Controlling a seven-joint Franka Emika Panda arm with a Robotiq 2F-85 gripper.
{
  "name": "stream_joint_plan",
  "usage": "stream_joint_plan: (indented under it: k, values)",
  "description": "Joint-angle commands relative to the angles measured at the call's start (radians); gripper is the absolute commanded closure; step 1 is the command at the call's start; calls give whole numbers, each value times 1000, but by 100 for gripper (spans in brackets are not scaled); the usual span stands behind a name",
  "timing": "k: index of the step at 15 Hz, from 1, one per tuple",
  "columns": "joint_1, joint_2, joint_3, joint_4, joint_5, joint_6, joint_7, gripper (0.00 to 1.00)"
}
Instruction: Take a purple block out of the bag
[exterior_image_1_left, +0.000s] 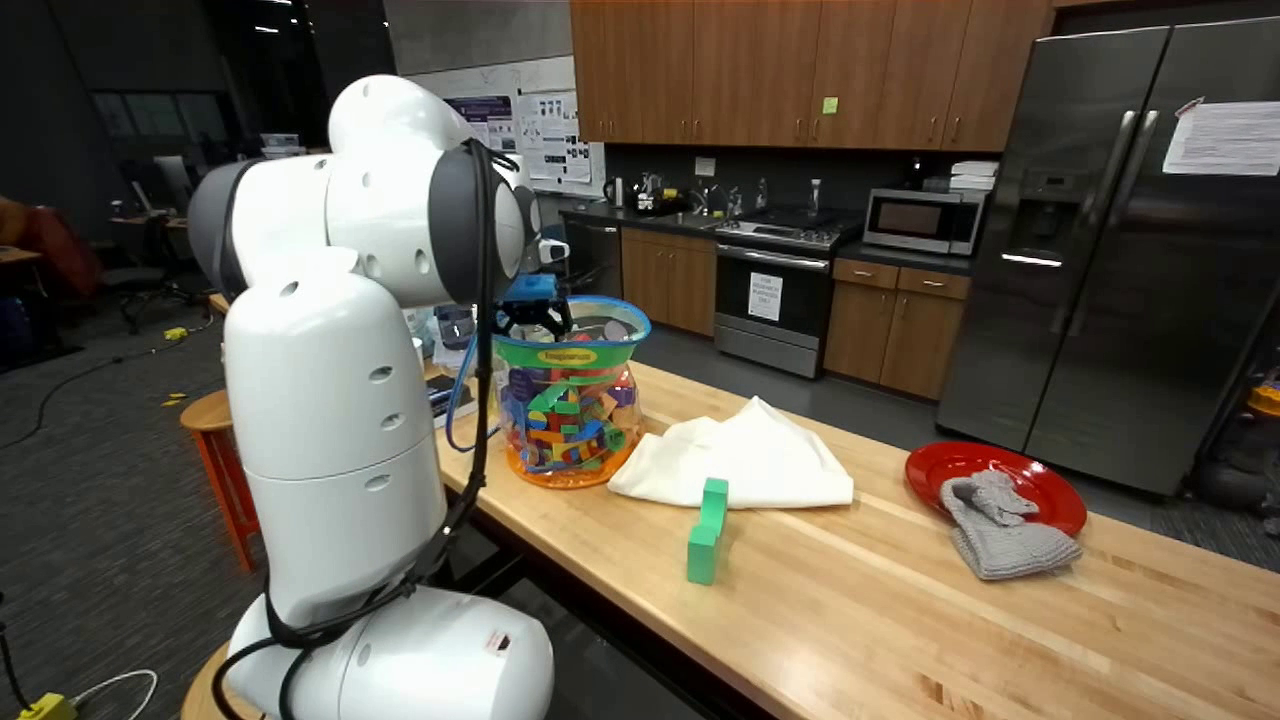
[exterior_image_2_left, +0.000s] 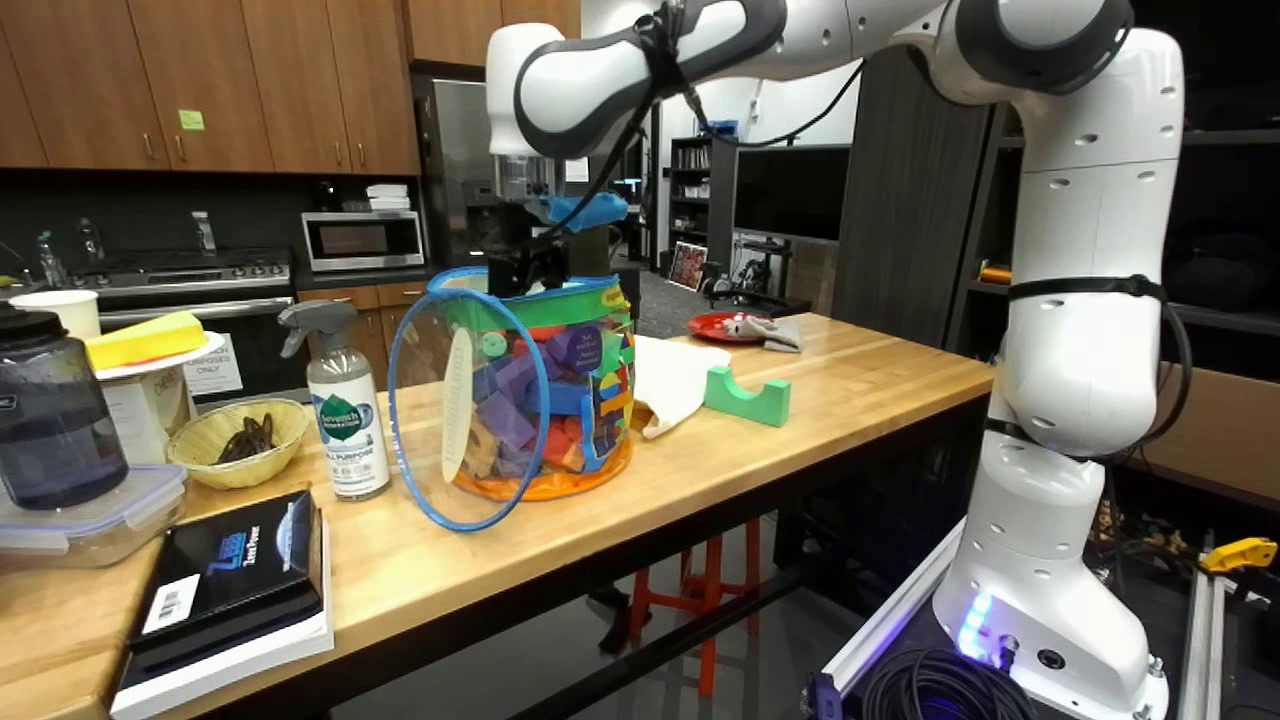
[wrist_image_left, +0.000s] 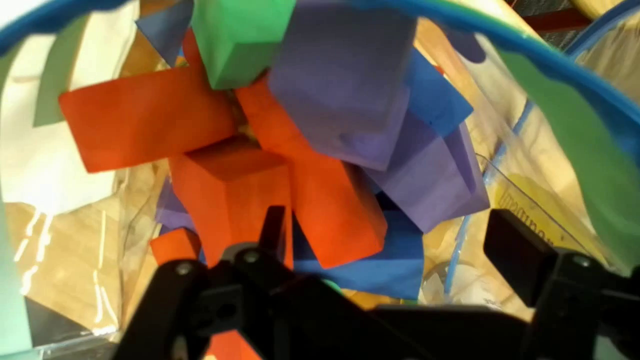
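Note:
The clear bag stands upright on the table in both exterior views, with its green band (exterior_image_1_left: 600, 354) (exterior_image_2_left: 590, 303) and blue rim around the open top. Its round blue-rimmed lid (exterior_image_2_left: 418, 440) hangs open at the side. Multicoloured blocks fill it. In the wrist view the bag's rim (wrist_image_left: 595, 95) surrounds a large purple block (wrist_image_left: 345, 75) at the top of the pile. Another purple block (wrist_image_left: 425, 175) lies beside and partly under it. My gripper (wrist_image_left: 392, 240) points down at the bag's mouth (exterior_image_1_left: 540, 322) (exterior_image_2_left: 525, 272). Its fingers are wide apart with nothing held; red and blue blocks show below.
A green arch block (exterior_image_1_left: 704, 545) and a white cloth (exterior_image_1_left: 740, 460) lie near the bag. A red plate (exterior_image_1_left: 935, 468) with a grey knitted cloth (exterior_image_1_left: 1010, 545) is farther along the table. A spray bottle (exterior_image_2_left: 348, 430), a basket (exterior_image_2_left: 275, 455) and a black box (exterior_image_2_left: 230, 570) stand on the lid's side.

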Motion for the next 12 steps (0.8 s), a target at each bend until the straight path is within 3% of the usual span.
stream_joint_plan:
  k: [1, 12]
  values:
    - [-13, -49, -10, -57, 13, 5, 12, 0]
    - [-19, -73, -11, -101, 23, -44, 23, 0]
